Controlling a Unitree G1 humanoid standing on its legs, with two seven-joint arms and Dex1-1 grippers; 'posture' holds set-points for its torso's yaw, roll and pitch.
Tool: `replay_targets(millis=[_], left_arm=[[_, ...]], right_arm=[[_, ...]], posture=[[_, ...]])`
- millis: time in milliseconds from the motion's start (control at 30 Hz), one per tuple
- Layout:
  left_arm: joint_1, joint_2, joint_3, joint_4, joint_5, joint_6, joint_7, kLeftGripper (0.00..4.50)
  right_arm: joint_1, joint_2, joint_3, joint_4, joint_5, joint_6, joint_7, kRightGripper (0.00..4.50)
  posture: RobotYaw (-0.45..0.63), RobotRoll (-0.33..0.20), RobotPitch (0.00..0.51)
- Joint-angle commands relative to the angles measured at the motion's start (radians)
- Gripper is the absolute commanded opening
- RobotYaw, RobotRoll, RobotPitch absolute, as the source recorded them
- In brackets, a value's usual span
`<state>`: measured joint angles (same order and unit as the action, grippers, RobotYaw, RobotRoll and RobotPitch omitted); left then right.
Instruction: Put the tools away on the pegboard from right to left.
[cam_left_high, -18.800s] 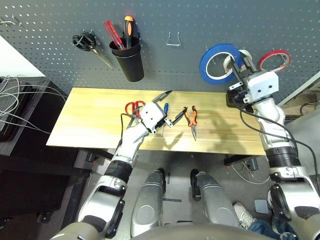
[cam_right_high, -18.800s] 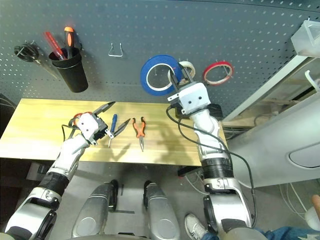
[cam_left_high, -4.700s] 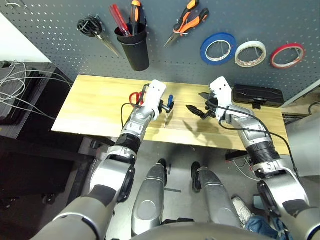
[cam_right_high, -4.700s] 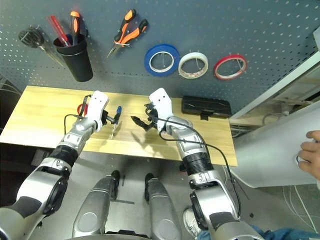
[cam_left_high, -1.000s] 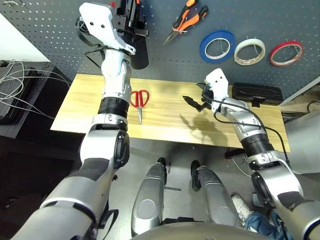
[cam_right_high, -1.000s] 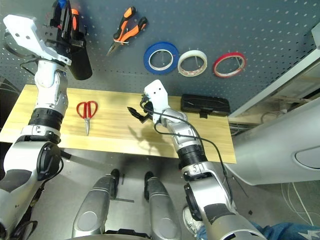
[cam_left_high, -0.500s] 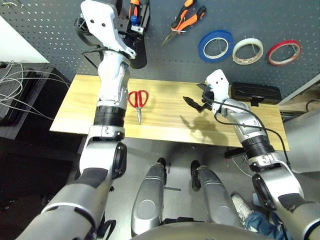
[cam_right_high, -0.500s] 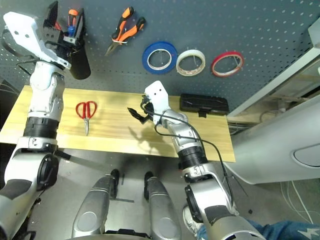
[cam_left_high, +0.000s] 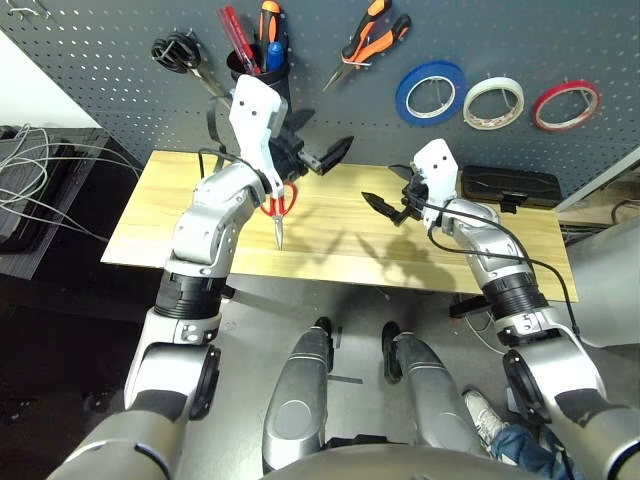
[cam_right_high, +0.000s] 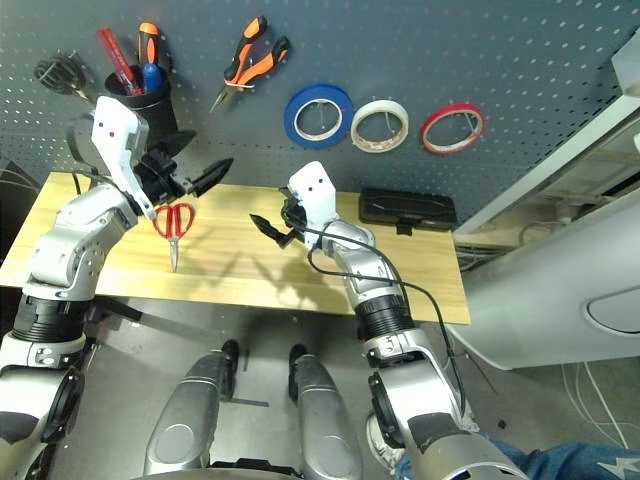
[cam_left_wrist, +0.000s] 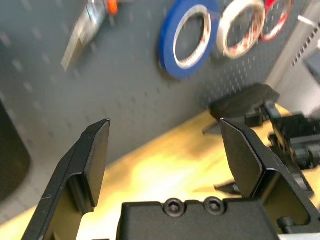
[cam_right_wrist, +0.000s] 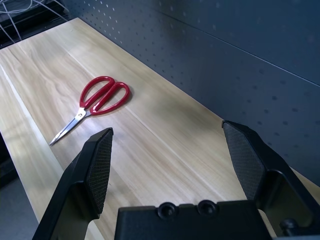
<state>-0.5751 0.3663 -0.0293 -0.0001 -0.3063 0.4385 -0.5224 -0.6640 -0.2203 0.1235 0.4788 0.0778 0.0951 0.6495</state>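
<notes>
The red-handled scissors (cam_left_high: 279, 204) lie flat on the wooden table (cam_left_high: 170, 215), blades toward the front edge; they also show in the right wrist view as scissors (cam_right_wrist: 98, 103). On the pegboard (cam_left_high: 120, 40) hang the pliers (cam_left_high: 368, 38) and the blue tape ring (cam_left_high: 433, 91). The slim blue-handled screwdriver (cam_left_high: 272, 52) stands in the black cup (cam_left_high: 262, 92). My left gripper (cam_left_high: 322, 140) hovers open and empty just above and behind the scissors, in front of the cup. My right gripper (cam_left_high: 383, 190) is open and empty above the table's middle.
White tape (cam_left_high: 497, 102) and red tape (cam_left_high: 565, 105) hang right of the blue ring. Black-handled scissors (cam_left_high: 180, 56) hang left of the cup, which also holds a red tool and an orange-handled screwdriver. A black case (cam_left_high: 510, 187) lies at the table's back right.
My left gripper has let go of the blue screwdriver into the cup, opened, and dropped away from the cup toward the table near the scissors. The right arm has come down from the pegboard and its gripper has opened.
</notes>
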Motion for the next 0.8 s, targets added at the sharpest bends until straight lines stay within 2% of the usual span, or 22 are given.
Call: replay_targets(millis=[33, 300, 467, 800], left_arm=[[0.045, -0.012, -0.032, 0.056, 0.052, -0.001, 0.019, 4.48], [0.062, -0.030, -0.013, 0.299, 0.164, -0.065, 0.129, 4.48], [0.038, -0.052, 0.011, 0.489, 0.215, -0.180, 0.217, 4.48], [-0.043, -0.077, 0.126, 0.765, 0.236, -0.374, 0.410, 4.48]], right_arm=[[0.022, 0.001, 0.000, -0.008, 0.003, 0.000, 0.007, 4.50], [0.030, 0.014, 0.003, -0.026, 0.004, 0.062, -0.010, 4.50], [0.031, 0.040, 0.019, -0.021, -0.011, 0.101, -0.032, 4.50], [0.011, 0.133, 0.031, 0.019, -0.042, 0.143, -0.139, 4.50]], posture=[[0.09, 0.000, 0.294], [0.08, 0.000, 0.318], [0.08, 0.000, 0.338], [0.05, 0.000, 0.403]])
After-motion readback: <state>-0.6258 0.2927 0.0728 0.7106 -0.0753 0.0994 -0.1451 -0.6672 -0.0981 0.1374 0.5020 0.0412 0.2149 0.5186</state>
